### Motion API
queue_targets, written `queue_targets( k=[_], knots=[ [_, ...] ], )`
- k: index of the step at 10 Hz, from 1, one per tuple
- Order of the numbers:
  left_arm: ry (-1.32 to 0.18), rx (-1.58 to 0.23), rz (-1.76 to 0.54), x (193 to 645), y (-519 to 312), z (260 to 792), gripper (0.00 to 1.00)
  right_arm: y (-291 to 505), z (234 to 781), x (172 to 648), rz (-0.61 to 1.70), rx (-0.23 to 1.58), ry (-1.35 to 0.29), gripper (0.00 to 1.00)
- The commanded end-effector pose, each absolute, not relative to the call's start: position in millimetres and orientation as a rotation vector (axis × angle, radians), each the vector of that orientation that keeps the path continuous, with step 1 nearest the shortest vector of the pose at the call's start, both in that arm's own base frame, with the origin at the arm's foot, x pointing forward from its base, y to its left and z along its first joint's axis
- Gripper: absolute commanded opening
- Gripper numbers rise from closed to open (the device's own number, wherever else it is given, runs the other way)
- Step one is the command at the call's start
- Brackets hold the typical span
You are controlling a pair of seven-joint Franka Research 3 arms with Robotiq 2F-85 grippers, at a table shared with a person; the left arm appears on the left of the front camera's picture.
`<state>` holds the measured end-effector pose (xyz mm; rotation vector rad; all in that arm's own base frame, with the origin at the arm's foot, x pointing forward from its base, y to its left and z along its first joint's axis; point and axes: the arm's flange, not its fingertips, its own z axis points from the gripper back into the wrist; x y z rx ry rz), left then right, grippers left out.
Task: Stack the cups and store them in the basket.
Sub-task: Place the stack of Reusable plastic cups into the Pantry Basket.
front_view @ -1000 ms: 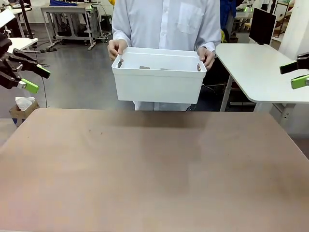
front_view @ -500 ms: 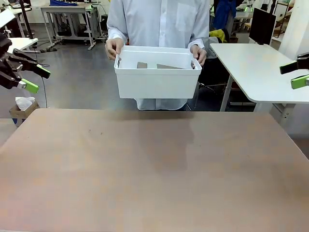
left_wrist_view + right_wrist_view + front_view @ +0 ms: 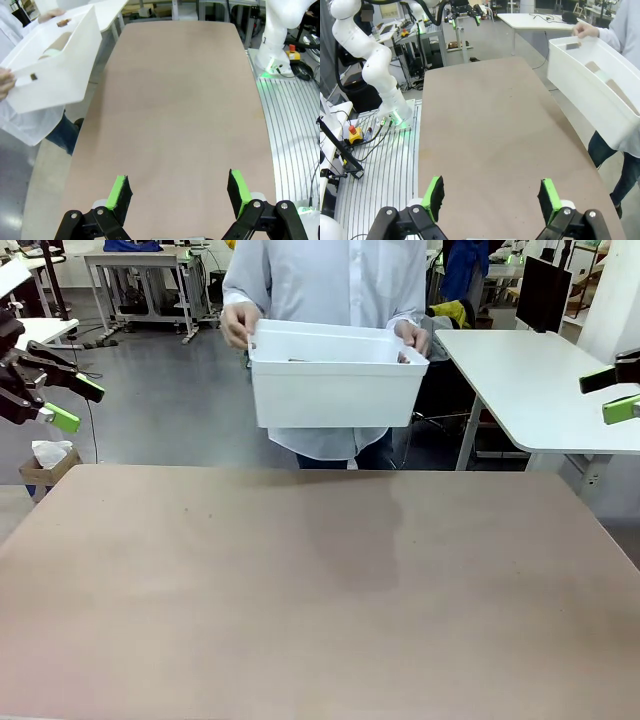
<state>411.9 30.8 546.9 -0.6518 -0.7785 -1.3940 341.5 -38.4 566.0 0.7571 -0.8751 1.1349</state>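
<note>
**Basket held off table, arms idle**

Person grips white rectangular plastic basket (image 3: 335, 380) by both ends at 12 o'clock, beyond table (image 3: 300, 600), likely carrying it. Left gripper (image 3: 179, 192) at 9 o'clock and right gripper (image 3: 490, 200) at 3 o'clock: both spread, pinching nothing.

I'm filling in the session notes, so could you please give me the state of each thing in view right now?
basket: lifted off the table, held at both ends by the person's hands, beyond the far edge.
cups: tan shapes lying inside the basket; number and stacking unclear.
left gripper: open, empty, above the table.
right gripper: open, empty, above the table.
table: bare brown top.
</note>
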Motion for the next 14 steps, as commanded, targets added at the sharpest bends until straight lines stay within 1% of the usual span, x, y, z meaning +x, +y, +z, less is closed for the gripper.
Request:
queue_targets(
  k=[1, 14],
  knots=[
    [-0.773, -0.656, -1.386, 410.7, 29.3, 549.1, 1.0, -37.2, 568.6, 341.7, 1.124, 0.767, -0.883, 1.0],
    [-0.773, -0.656, -1.386, 410.7, 29.3, 549.1, 1.0, -37.2, 568.6, 341.7, 1.124, 0.767, -0.883, 1.0]
  ],
)
